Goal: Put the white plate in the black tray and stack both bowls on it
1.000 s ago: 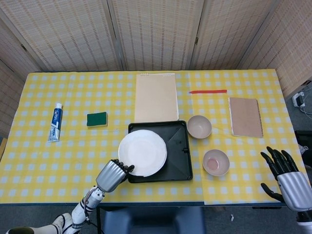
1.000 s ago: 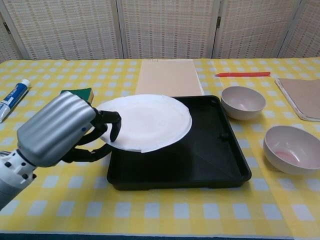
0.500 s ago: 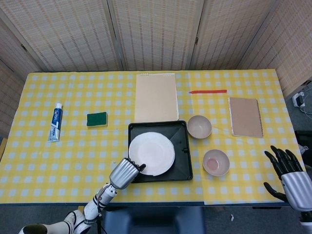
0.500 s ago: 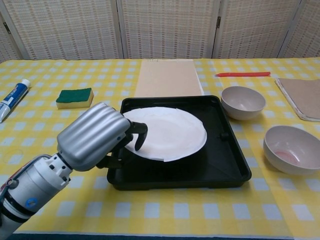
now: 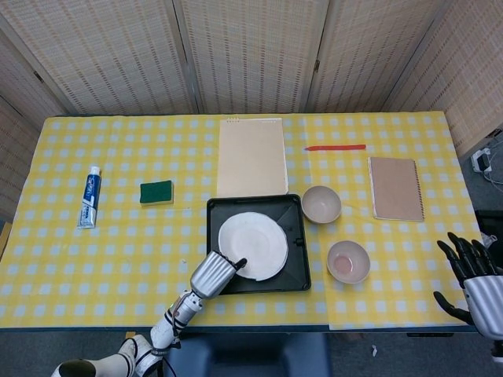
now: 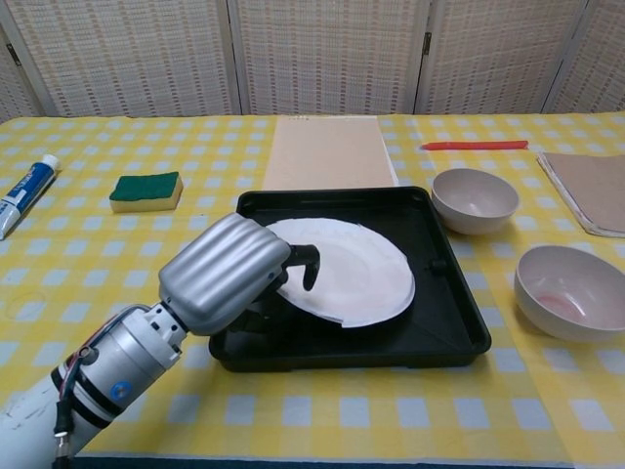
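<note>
The white plate point(image 5: 255, 245) point(image 6: 350, 270) sits inside the black tray point(image 5: 295, 267) point(image 6: 430, 327), tilted slightly, its near-left edge gripped by my left hand point(image 5: 216, 274) point(image 6: 227, 272). A beige bowl point(image 5: 321, 204) point(image 6: 475, 200) stands on the table right of the tray's far corner. A second bowl with a pinkish inside point(image 5: 348, 261) point(image 6: 570, 291) stands right of the tray's near half. My right hand point(image 5: 475, 283) hovers off the table's near-right corner with its fingers spread and nothing in it; the chest view does not show it.
A tan pad point(image 5: 251, 155) point(image 6: 328, 149) lies just behind the tray. A red pen point(image 5: 335, 148) point(image 6: 475, 145) and a brown notebook point(image 5: 395, 188) point(image 6: 588, 188) lie at the right. A green sponge point(image 5: 156, 192) point(image 6: 146, 190) and a toothpaste tube point(image 5: 90, 196) point(image 6: 26, 190) lie at the left.
My left hand has carried the plate rightwards from over the tray's left rim until it lies within the tray. The right hand has drifted slightly right.
</note>
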You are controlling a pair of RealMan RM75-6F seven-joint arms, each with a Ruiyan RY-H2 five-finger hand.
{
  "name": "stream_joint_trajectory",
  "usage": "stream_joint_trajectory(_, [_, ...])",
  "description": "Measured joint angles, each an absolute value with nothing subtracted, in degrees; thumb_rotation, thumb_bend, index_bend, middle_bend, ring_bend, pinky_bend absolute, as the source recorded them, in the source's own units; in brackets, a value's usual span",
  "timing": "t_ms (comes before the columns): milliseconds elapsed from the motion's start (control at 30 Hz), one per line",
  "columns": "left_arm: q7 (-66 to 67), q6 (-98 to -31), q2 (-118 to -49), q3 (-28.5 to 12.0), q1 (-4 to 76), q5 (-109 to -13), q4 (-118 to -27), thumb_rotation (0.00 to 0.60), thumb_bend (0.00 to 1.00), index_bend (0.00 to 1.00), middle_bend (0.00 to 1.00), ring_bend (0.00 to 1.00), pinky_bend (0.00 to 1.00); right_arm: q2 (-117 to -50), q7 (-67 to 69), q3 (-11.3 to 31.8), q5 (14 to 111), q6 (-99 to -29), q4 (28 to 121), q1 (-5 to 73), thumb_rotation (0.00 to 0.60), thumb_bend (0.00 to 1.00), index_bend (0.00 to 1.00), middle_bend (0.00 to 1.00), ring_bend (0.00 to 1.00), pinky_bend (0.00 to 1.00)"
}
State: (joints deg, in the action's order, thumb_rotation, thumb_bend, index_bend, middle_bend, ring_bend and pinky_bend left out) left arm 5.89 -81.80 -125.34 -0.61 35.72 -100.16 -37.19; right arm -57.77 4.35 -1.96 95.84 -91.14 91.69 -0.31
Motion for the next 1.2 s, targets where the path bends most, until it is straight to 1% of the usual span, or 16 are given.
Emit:
stream_joint_trajectory(100, [5.58, -82.74, -125.45, -0.83, 35.70, -99.94, -37.45, 0.600, 0.35, 0.21, 1.00, 1.00, 1.00, -57.79, 4.27, -2.01, 95.96, -90.92, 91.70, -0.24, 0.600, 0.29, 0.00, 0.00, 0.00, 0.00])
stream_joint_trajectory(300, [7.38, -82.76, -123.57, -0.72, 34.88, -99.21, -41.71, 0.600, 0.26, 0.11, 1.00, 1.00, 1.00, -57.98, 3.66, -2.17, 96.59, -91.04, 91.79, -0.28, 0.600, 0.29, 0.00, 0.00, 0.00, 0.00])
stream_joint_trajectory(367, [8.73, -81.78, -122.24, -0.56, 34.36, -98.51, -44.85, 0.600, 0.23, 0.06, 1.00, 1.00, 1.00, -58.08, 3.44, -2.30, 96.95, -91.05, 91.84, -0.29, 0.600, 0.29, 0.00, 0.00, 0.00, 0.00])
stream_joint_trajectory(433, [10.89, -80.76, -120.34, -0.41, 33.85, -97.84, -49.05, 0.600, 0.21, 0.05, 1.00, 1.00, 1.00, -58.16, 3.21, -2.47, 97.39, -91.06, 91.90, -0.29, 0.600, 0.29, 0.00, 0.00, 0.00, 0.00])
stream_joint_trajectory(667, [21.03, -78.19, -110.72, -0.08, 32.03, -95.71, -66.60, 0.600, 0.20, 0.00, 1.00, 0.99, 1.00, -58.46, 2.36, -3.08, 98.96, -91.30, 92.14, -0.37, 0.600, 0.29, 0.00, 0.00, 0.00, 0.00])
stream_joint_trajectory(733, [23.38, -78.35, -106.80, 0.12, 31.33, -95.66, -72.24, 0.600, 0.20, 0.00, 1.00, 0.95, 1.00, -58.62, 1.94, -3.36, 99.63, -91.17, 92.18, -0.31, 0.600, 0.29, 0.00, 0.00, 0.00, 0.00])
stream_joint_trajectory(800, [24.89, -79.30, -103.09, 0.42, 30.54, -96.18, -76.64, 0.600, 0.21, 0.00, 0.95, 0.84, 0.99, -58.81, 1.42, -3.73, 100.54, -91.00, 92.12, -0.21, 0.600, 0.29, 0.00, 0.00, 0.00, 0.00])
stream_joint_trajectory(833, [25.48, -80.50, -100.61, 0.72, 29.82, -96.79, -78.82, 0.600, 0.21, 0.00, 0.87, 0.76, 0.96, -58.90, 1.07, -3.90, 100.93, -90.87, 92.03, -0.15, 0.600, 0.29, 0.00, 0.00, 0.00, 0.00])
stream_joint_trajectory(867, [25.74, -81.66, -98.82, 1.01, 29.16, -97.23, -80.00, 0.600, 0.21, 0.00, 0.74, 0.65, 0.90, -59.01, 0.56, -4.15, 101.38, -90.53, 91.89, -0.02, 0.600, 0.29, 0.00, 0.00, 0.00, 0.00])
stream_joint_trajectory(900, [25.93, -82.97, -97.06, 1.35, 28.36, -97.61, -80.93, 0.600, 0.21, 0.00, 0.67, 0.59, 0.84, -59.07, 0.31, -4.31, 101.58, -90.13, 91.79, 0.11, 0.600, 0.29, 0.00, 0.00, 0.00, 0.00])
stream_joint_trajectory(933, [26.09, -84.80, -94.74, 1.91, 27.04, -97.90, -82.06, 0.600, 0.21, 0.00, 0.55, 0.48, 0.72, -59.12, 0.29, -4.47, 101.66, -89.61, 91.72, 0.29, 0.600, 0.29, 0.00, 0.00, 0.00, 0.00])
stream_joint_trajectory(967, [26.12, -86.08, -93.01, 2.40, 25.91, -97.95, -82.93, 0.600, 0.21, 0.00, 0.42, 0.34, 0.54, -59.20, 0.56, -4.67, 101.75, -88.78, 91.62, 0.62, 0.600, 0.29, 0.00, 0.00, 0.00, 0.00])
stream_joint_trajectory(1033, [25.94, -88.08, -88.93, 3.64, 23.30, -97.58, -84.85, 0.600, 0.22, 0.00, 0.29, 0.20, 0.31, -59.40, 1.31, -4.92, 102.11, -87.53, 91.22, 1.38, 0.600, 0.29, 0.01, 0.00, 0.00, 0.00])
stream_joint_trajectory(1067, [25.79, -88.68, -87.17, 4.18, 22.16, -97.32, -85.57, 0.600, 0.21, 0.00, 0.23, 0.14, 0.22, -59.64, 1.65, -5.01, 102.55, -87.09, 90.67, 1.89, 0.600, 0.29, 0.05, 0.00, 0.00, 0.00])
stream_joint_trajectory(1100, [25.56, -89.34, -85.49, 4.68, 21.06, -97.09, -86.14, 0.600, 0.21, 0.00, 0.20, 0.11, 0.17, -60.03, 1.68, -5.04, 103.05, -86.98, 89.99, 2.20, 0.600, 0.29, 0.11, 0.00, 0.00, 0.00])
stream_joint_trajectory(1200, [23.79, -93.05, -81.36, 5.85, 17.27, -96.37, -86.81, 0.600, 0.21, 0.00, 0.18, 0.08, 0.12, -61.20, 1.90, -4.97, 104.00, -86.79, 88.37, 3.05, 0.600, 0.29, 0.20, 0.00, 0.00, 0.00])
